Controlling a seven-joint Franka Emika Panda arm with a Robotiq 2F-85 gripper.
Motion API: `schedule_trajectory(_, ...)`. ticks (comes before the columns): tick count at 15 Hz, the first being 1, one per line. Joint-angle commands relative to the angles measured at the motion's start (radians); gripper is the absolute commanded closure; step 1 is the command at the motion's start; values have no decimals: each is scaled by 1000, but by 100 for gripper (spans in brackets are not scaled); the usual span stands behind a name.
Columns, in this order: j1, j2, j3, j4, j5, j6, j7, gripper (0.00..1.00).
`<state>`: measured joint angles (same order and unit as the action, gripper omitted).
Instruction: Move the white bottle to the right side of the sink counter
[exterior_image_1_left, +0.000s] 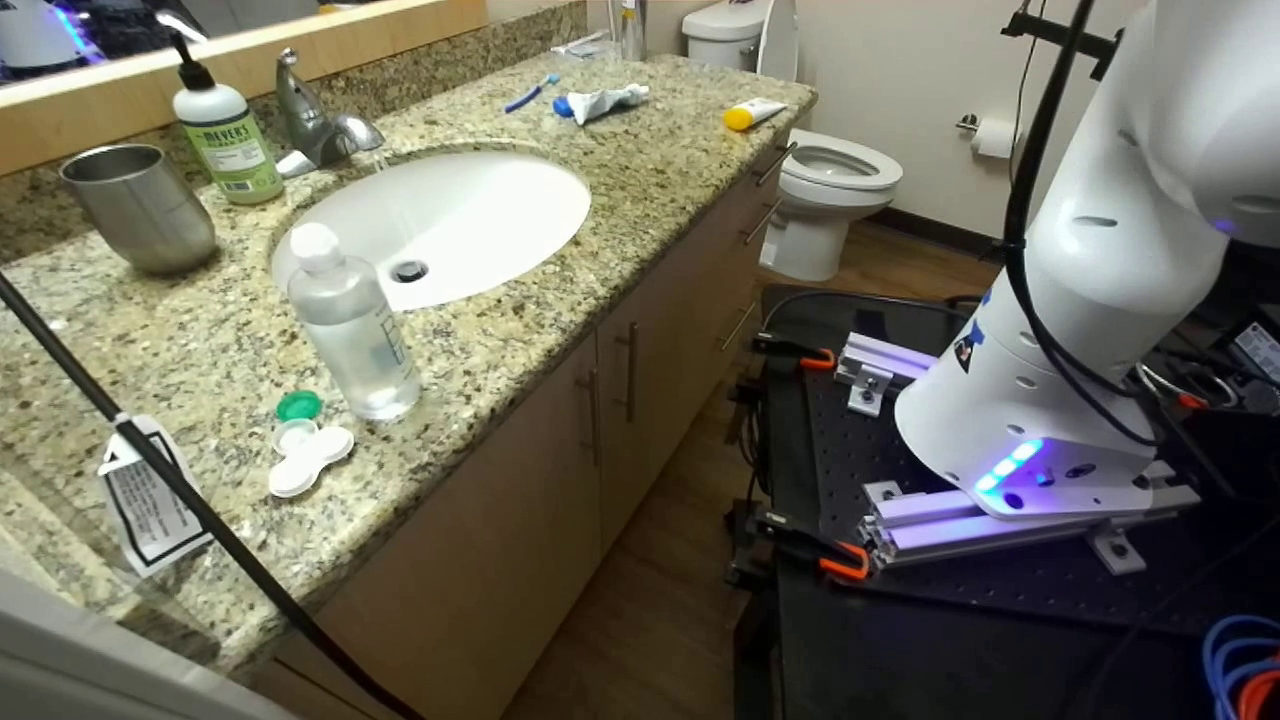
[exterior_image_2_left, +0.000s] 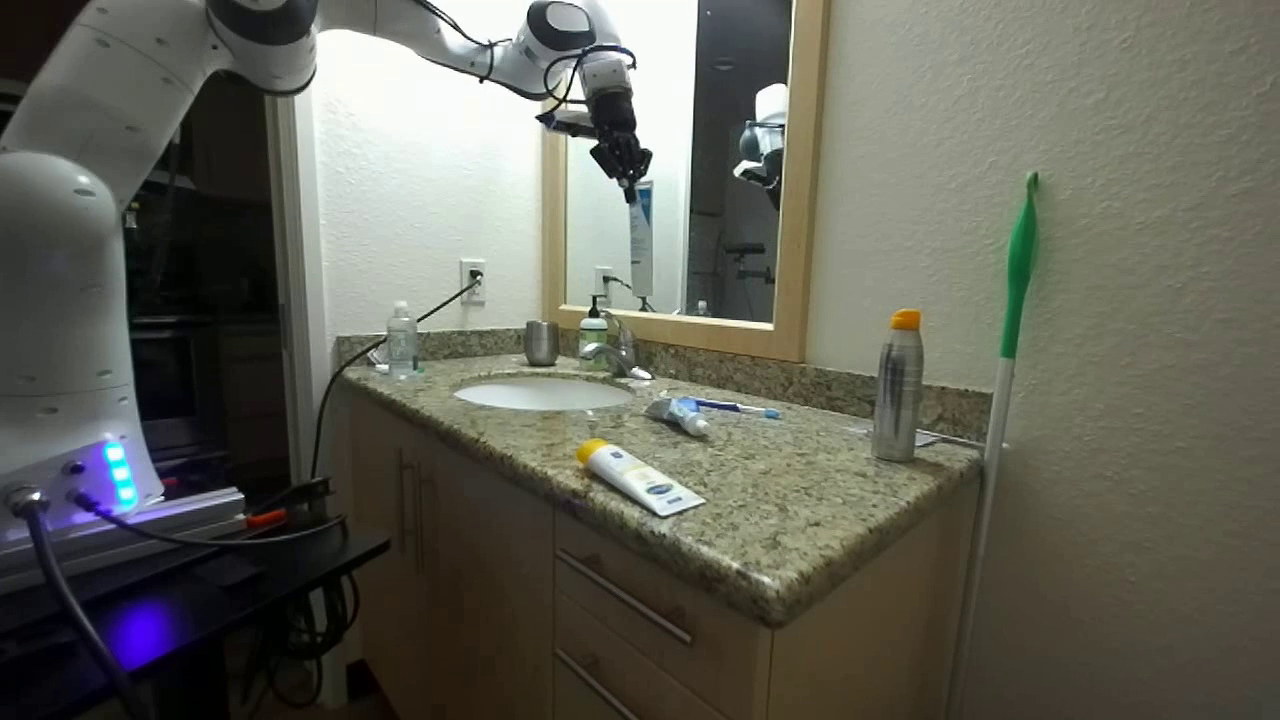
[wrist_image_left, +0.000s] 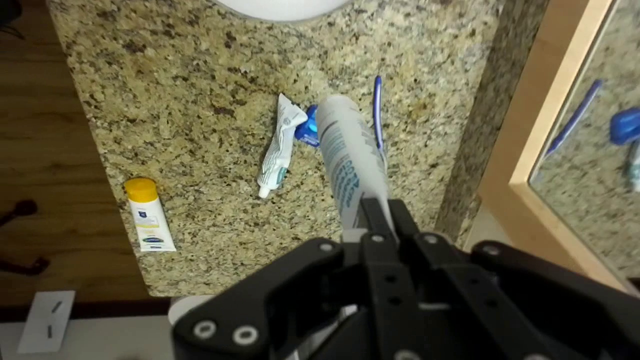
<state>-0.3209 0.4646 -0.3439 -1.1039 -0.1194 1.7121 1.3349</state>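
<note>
Black two-finger gripper (wrist_image_left: 384, 212) clamped on upper end of tall, slim, flat-ended white bottle (wrist_image_left: 350, 155); bottle hangs near vertical, raised above speckled tan-and-grey granite sink counter (exterior_image_2_left: 760, 510); in an exterior view, white tube with yellow cap (exterior_image_2_left: 642, 478) lies near front edge

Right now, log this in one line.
gripper: holding white bottle by one end | position: hanging above counter | placement: not yet done
</note>
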Motion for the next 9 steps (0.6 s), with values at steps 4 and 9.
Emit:
schedule_trajectory(4, -267, 257, -53, 367, 191, -166, 97, 98)
schedule_trajectory(9, -272, 223, -48, 279, 168, -128, 78, 94)
